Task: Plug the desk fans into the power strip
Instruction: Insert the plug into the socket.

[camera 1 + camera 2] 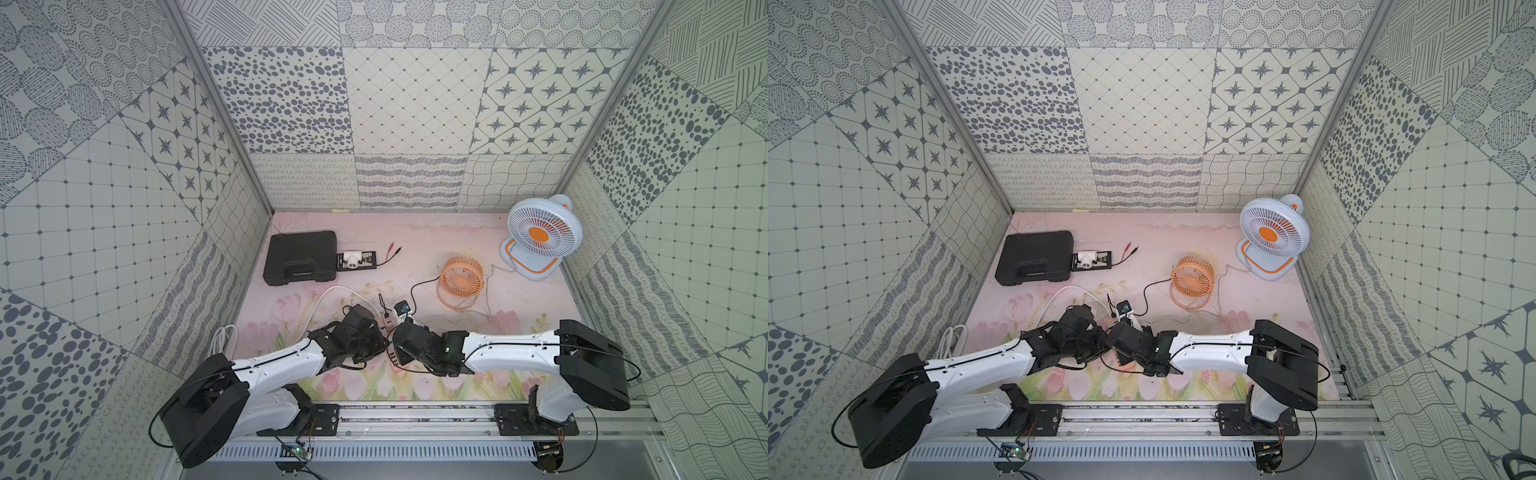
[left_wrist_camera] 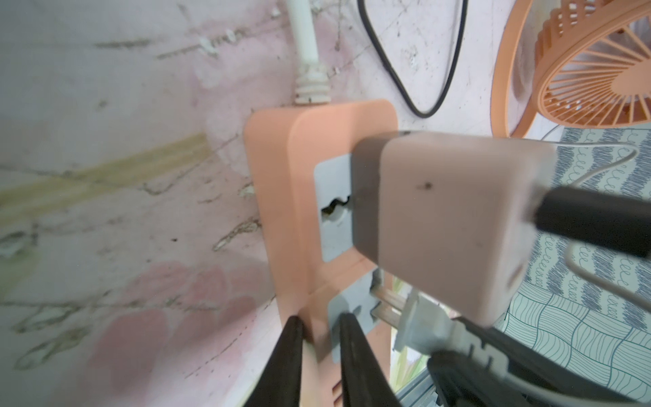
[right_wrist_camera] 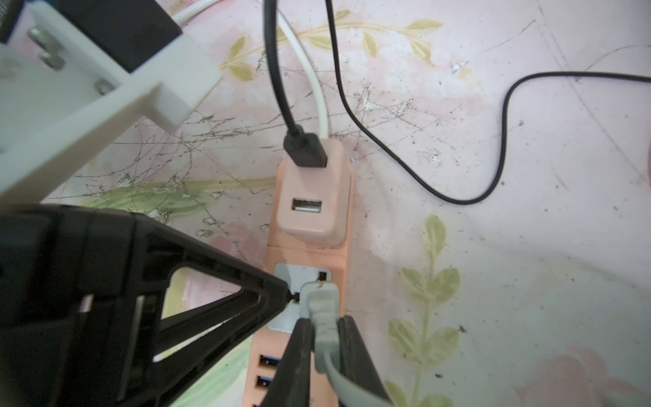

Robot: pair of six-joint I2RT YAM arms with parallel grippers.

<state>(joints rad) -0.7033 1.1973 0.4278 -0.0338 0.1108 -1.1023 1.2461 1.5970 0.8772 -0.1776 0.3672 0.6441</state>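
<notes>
The walls (image 1: pixel 415 104) of the booth carry grey patterns, and the table (image 1: pixel 519 299) has a pink cover with printed flowers. The power strip (image 3: pixel 306 255) lies flat at the front middle of the table, between the two arms, with its sockets facing up. Its thick white cord (image 2: pixel 304 42) leaves from the far end. A pink adapter (image 3: pixel 310 197) sits in the far socket, and a black cable (image 3: pixel 503 123) is plugged into this adapter.

The left gripper (image 2: pixel 318 334) is almost closed on the long edge of the power strip. One finger (image 2: pixel 289 352) presses on the outer side and the other stands on the face of the near socket. The right gripper (image 3: pixel 326 334) is clamped on a grey plug (image 3: pixel 318 299), just behind its head. The plug stands at the near socket. In the left wrist view its metal prongs (image 2: pixel 385 303) are partly inside, with some bare metal showing between plug and socket.

The desk fan (image 1: pixel 540 232), white with an orange centre, stands upright in the far right corner, well apart from the power strip. A small orange fan (image 1: pixel 461 280) sits between them, nearer to the desk fan. A black case (image 1: pixel 300 257) lies closed at the far left.
</notes>
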